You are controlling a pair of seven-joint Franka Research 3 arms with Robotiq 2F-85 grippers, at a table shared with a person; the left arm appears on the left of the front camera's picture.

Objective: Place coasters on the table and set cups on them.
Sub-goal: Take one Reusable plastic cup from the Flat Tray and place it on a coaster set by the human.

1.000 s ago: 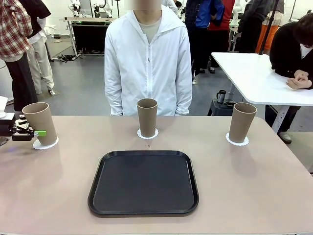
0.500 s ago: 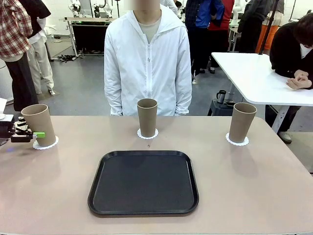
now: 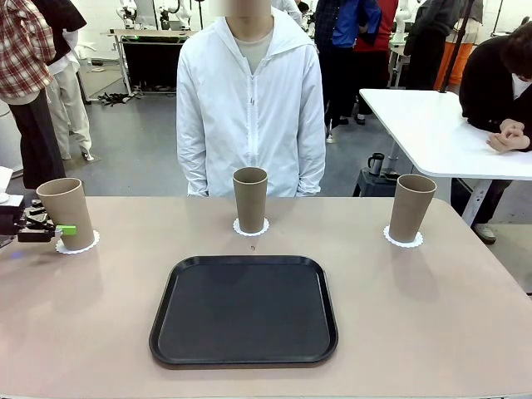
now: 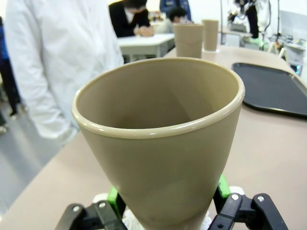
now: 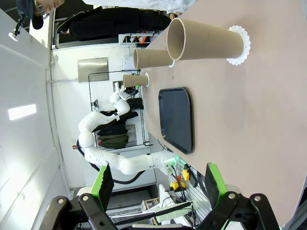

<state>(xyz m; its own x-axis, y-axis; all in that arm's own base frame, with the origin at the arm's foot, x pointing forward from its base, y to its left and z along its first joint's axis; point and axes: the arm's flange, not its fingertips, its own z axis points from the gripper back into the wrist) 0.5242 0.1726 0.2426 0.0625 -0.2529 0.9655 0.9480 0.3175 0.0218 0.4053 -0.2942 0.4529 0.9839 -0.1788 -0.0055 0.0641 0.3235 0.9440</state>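
Left hand [image 3: 60, 230] opens around the leftmost cup [image 3: 66, 213] low down, its coaster [image 3: 77, 243] mostly hidden underneath, while right hand [image 5: 158, 184] hangs spread over the surface [image 3: 416, 316].

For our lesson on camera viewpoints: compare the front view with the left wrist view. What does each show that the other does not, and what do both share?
Front view alone: all three coasters, including the middle coaster and the right coaster, the whole black tray, and the person standing behind the table.

Left wrist view alone: the inside of the left cup seen close up, with the left gripper and its green pads on either side of the cup's base.

Both share: the three cups, part of the tray, the tan table and the white jacket.
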